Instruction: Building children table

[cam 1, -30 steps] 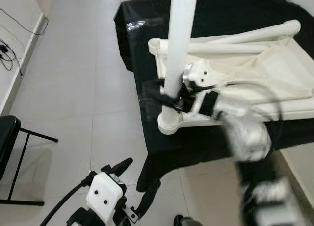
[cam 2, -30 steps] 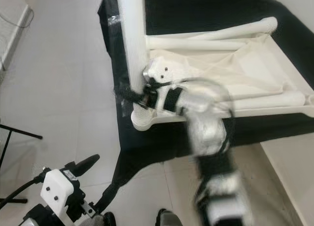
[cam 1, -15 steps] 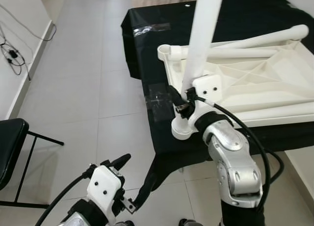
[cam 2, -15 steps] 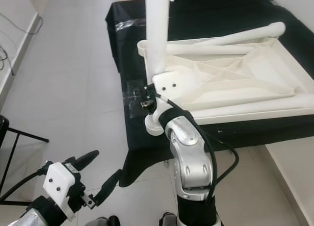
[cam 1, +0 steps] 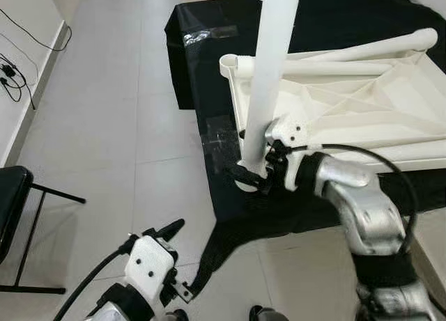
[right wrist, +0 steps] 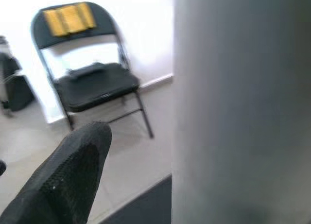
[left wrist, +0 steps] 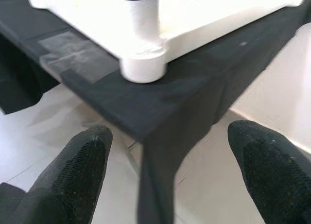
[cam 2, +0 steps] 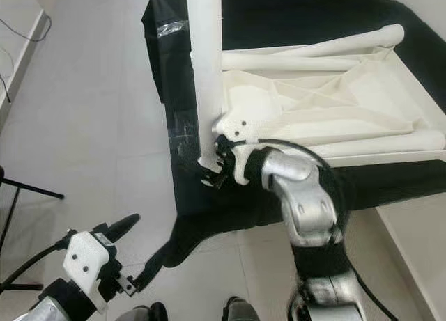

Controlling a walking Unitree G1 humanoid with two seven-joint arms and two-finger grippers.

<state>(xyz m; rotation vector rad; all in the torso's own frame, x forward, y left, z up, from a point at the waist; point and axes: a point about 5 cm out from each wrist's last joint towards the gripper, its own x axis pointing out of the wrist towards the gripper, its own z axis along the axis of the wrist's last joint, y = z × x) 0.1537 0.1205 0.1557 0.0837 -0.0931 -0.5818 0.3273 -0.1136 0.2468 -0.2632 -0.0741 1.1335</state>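
One white table leg (cam 1: 270, 84) stands nearly upright at the near left corner of the upturned white tabletop (cam 1: 362, 112), which lies underside up on a bench draped in black cloth (cam 1: 209, 70). The right gripper (cam 1: 252, 176) is at the foot of that leg, its black fingers set about the leg where it meets the round corner socket (left wrist: 142, 68); the grip appears open around the leg, though the fingers are partly hidden by the wrist housing. Closing the grip this low would steady the leg over the socket while it is seated, the long shaft above being free to sway. The right wrist view agrees: the pale shaft looms close beside one finger (right wrist: 68, 175), with a black folding chair (right wrist: 92, 78) beyond. Further white legs (cam 1: 362, 48) lie along the far edge of the tabletop, apparently awaiting fitting, so the job looks to be at an early stage. The left gripper (left wrist: 170, 170) hangs low over the tiled floor (cam 1: 104, 126) in front of the bench, fingers spread apart and holding nothing; it looks across at the socket and the cloth edge. A patch of clear tape (cam 1: 221, 136) lies on the cloth just beside the corner.
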